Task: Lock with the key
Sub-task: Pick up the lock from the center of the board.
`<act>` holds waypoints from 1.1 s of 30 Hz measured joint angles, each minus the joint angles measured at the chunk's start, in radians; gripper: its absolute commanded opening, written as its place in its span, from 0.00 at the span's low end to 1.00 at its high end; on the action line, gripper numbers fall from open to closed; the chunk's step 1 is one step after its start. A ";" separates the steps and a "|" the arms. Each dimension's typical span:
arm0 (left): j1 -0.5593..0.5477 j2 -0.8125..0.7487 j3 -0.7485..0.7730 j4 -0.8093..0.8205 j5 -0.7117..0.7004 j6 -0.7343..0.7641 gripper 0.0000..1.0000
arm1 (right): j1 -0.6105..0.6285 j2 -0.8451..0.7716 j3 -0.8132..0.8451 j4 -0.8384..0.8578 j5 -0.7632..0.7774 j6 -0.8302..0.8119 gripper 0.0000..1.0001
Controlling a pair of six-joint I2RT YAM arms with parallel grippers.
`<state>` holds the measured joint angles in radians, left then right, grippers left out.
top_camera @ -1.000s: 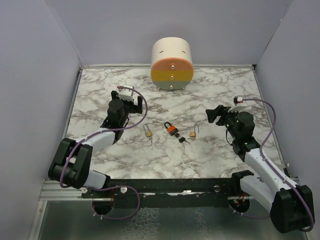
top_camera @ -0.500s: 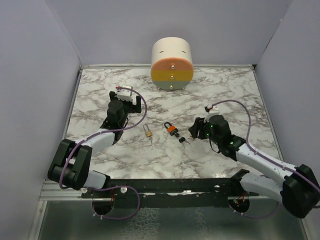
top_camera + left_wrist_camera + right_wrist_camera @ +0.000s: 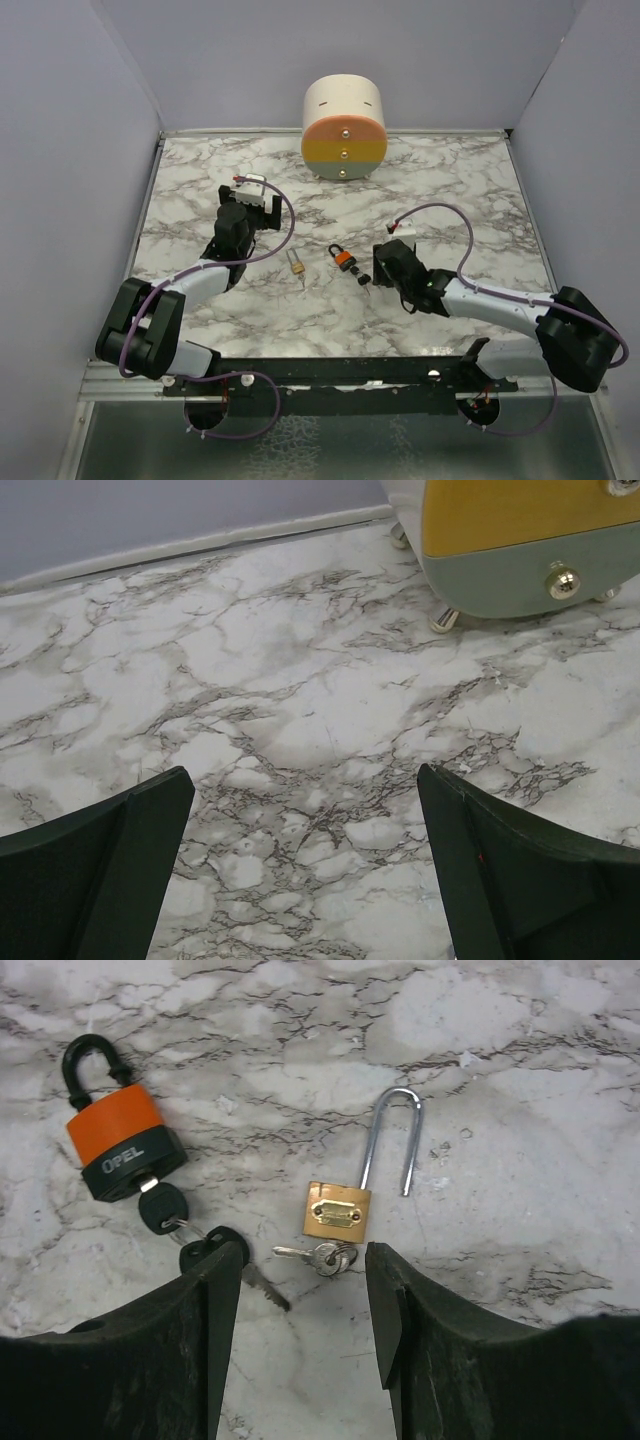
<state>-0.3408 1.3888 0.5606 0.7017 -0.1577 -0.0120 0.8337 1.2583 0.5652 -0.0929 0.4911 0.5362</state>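
The key bunch (image 3: 185,1225) has two black heads on one ring. One key sits in the base of the orange padlock (image 3: 120,1145); the other lies loose, its blade beside a fingertip of my right gripper. A brass padlock (image 3: 337,1212) with an open shackle lies ahead, small silvery keys (image 3: 320,1256) at its base. My right gripper (image 3: 300,1305) hovers low over them, open, with nothing between its fingers. From above, the right gripper (image 3: 374,270) is next to the orange padlock (image 3: 343,258) and the key bunch (image 3: 362,278). My left gripper (image 3: 305,870) stands wide open over bare marble.
Another brass padlock (image 3: 296,263) lies left of the orange one. A cream drum with an orange, yellow and green face (image 3: 344,125) stands at the back, and the left wrist view shows the drum (image 3: 520,540) close ahead. Grey walls enclose the marble table (image 3: 200,300).
My right arm swung left and down from the right side to just over the padlocks and keys, and its jaws narrowed. The left arm stayed put.
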 measured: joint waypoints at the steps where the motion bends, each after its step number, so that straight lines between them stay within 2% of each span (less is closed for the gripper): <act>1: 0.000 0.000 0.000 0.000 0.000 0.000 0.99 | 0.003 0.013 0.008 -0.012 0.022 0.010 0.52; 10: 0.000 0.006 0.000 0.000 0.000 0.005 0.99 | 0.005 0.128 0.037 -0.051 0.131 0.092 0.51; 18: 0.000 0.016 0.000 0.000 0.000 0.006 0.99 | 0.005 0.207 0.049 -0.052 0.141 0.124 0.50; 33: 0.000 0.034 0.000 0.000 0.000 0.007 0.99 | 0.005 0.256 0.078 -0.032 0.151 0.132 0.50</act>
<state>-0.3408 1.4227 0.5606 0.7017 -0.1577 -0.0048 0.8387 1.5143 0.6434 -0.1253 0.6418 0.6685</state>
